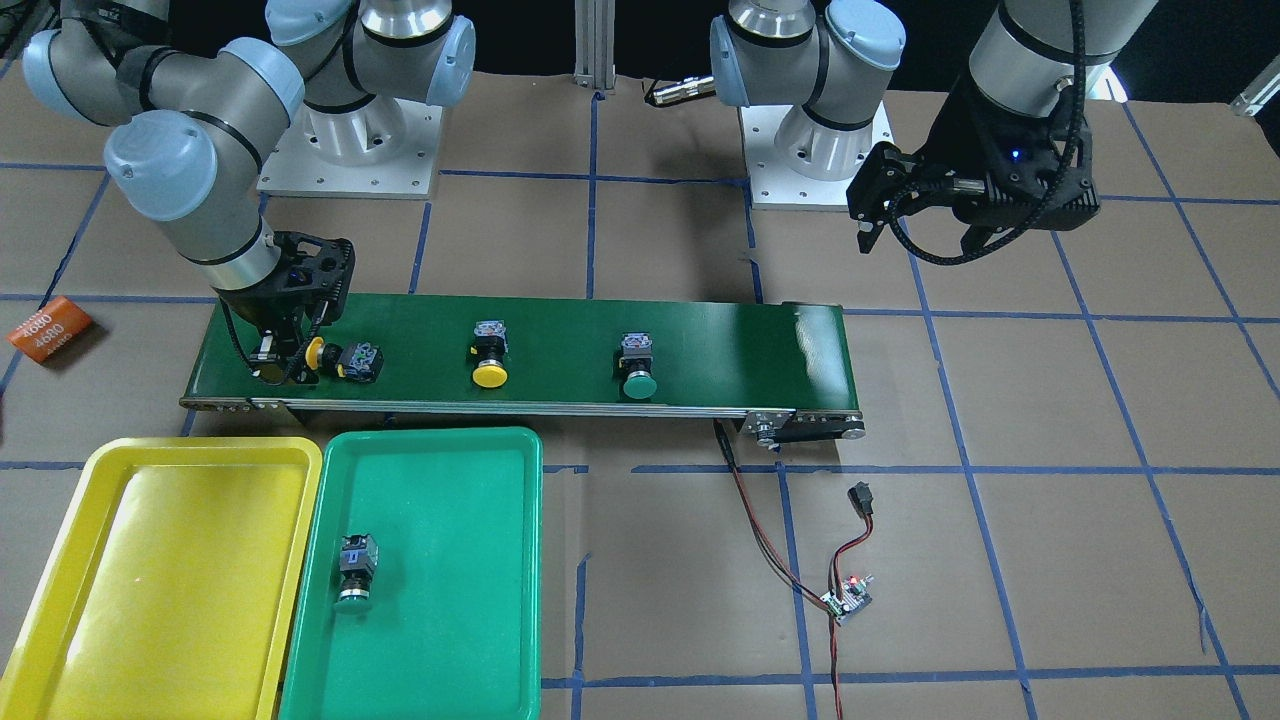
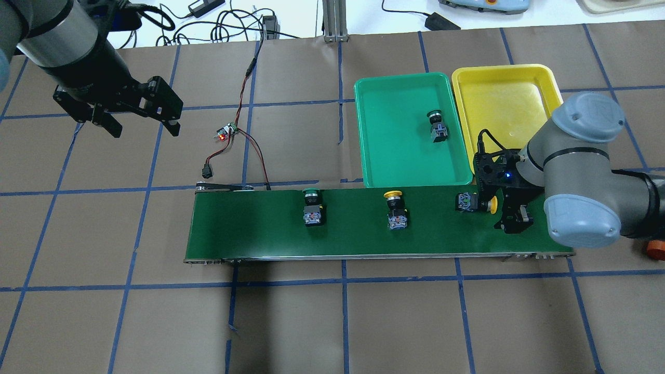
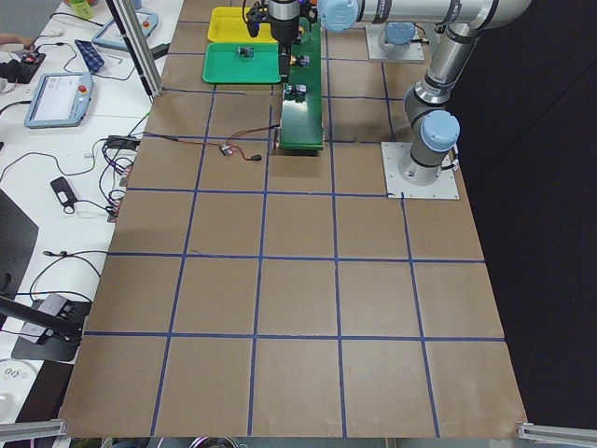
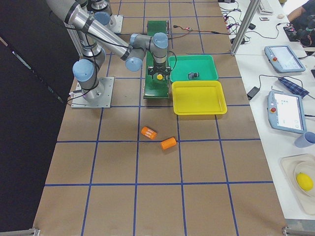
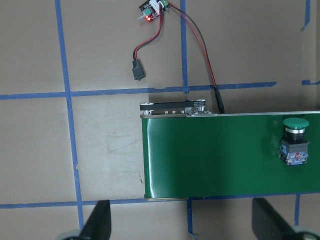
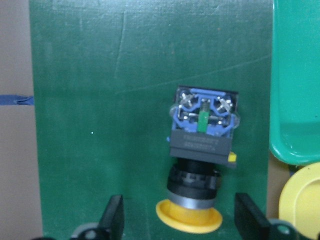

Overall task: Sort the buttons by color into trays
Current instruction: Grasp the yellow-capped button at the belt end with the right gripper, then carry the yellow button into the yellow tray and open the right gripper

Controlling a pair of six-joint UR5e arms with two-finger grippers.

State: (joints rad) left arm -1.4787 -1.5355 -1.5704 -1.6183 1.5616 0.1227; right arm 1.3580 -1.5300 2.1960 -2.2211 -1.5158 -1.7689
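Yellow tray (image 1: pixel 180 580) holds nothing yet; the green tray (image 1: pixel 450 560) beside it holds the sorted green button (image 1: pixel 356 570). Three wait on the conveyor belt (image 1: pixel 720 350). The right tool (image 6: pixel 181 222), fingers spread, straddles the end yellow button (image 1: pixel 345 360) without gripping it. The left tool (image 2: pixel 144 127) hangs over the desk (image 2: pixel 363 322), spread wide too. The middle yellow button (image 1: pixel 489 355) and belt green button (image 1: pixel 638 365) lie untouched, so roughly a quarter is done.

We can read only one marking: the number 4680, printed twice in white on the orange cylinder (image 1: pixel 48 328) lying at the left edge of the front-facing view. In the right wrist view, the grey body of the yellow-capped button (image 6: pixel 202 132) bears faint lettering, too blurred for us to read
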